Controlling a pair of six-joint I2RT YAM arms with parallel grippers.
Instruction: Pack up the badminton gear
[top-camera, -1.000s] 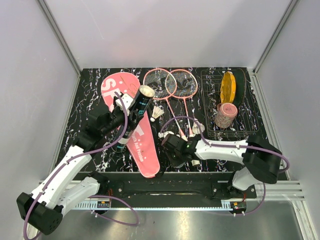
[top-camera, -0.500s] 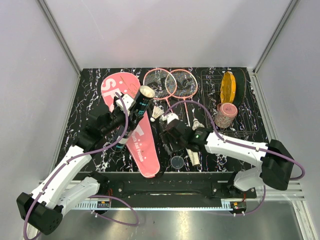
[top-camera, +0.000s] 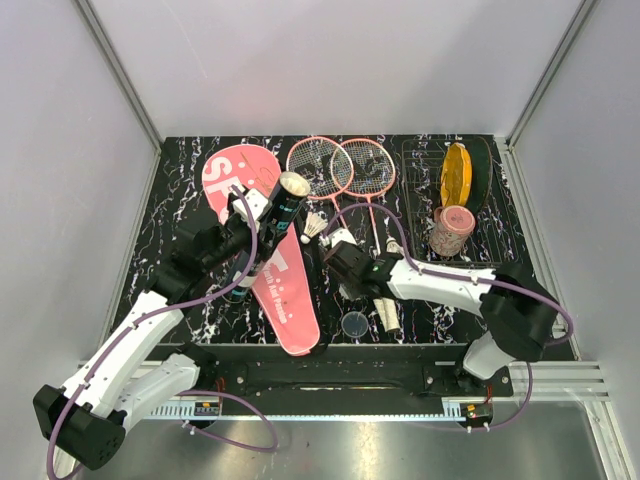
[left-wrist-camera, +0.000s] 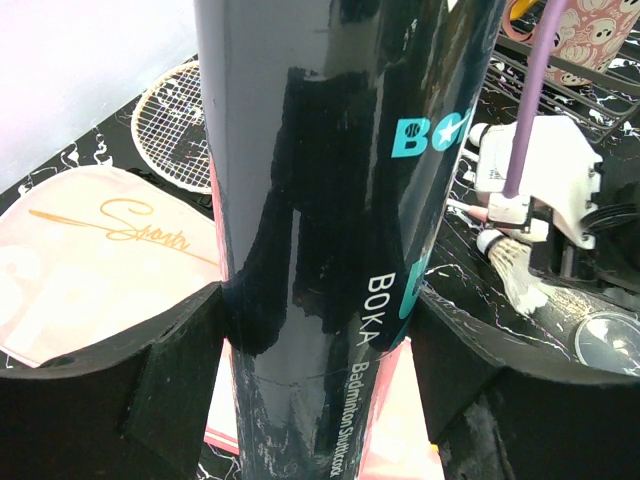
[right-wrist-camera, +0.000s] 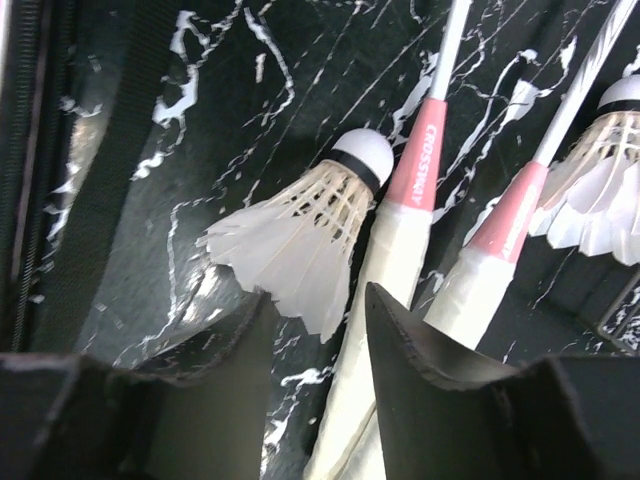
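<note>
My left gripper (top-camera: 258, 240) (left-wrist-camera: 320, 340) is shut on the black tube (top-camera: 275, 220) (left-wrist-camera: 340, 180), holding it tilted above the long pink cover (top-camera: 285, 300) (left-wrist-camera: 90, 260). Two pink-framed rackets (top-camera: 318, 165) (top-camera: 366, 165) lie side by side, with their white handles (right-wrist-camera: 395, 260) (right-wrist-camera: 480, 275) toward me. My right gripper (top-camera: 340, 270) (right-wrist-camera: 315, 300) stands open. A white shuttlecock (right-wrist-camera: 300, 235) (left-wrist-camera: 515, 270) lies just ahead, its feather edge at the gap between the tips. Two more shuttlecocks (top-camera: 318, 226) (top-camera: 395, 247) lie by the racket shafts.
A black wire rack (top-camera: 495, 255) at the right holds a yellow oval disc (top-camera: 456, 175) and a pinkish cup (top-camera: 452, 230). A small clear round lid (top-camera: 354, 323) (left-wrist-camera: 610, 340) lies near the front edge. Grey walls close in the black marbled table (top-camera: 180, 200).
My right gripper moved from the front edge up to the shuttlecock beside the racket handles and opened. The clear lid now lies where it was. The left arm and tube stayed still.
</note>
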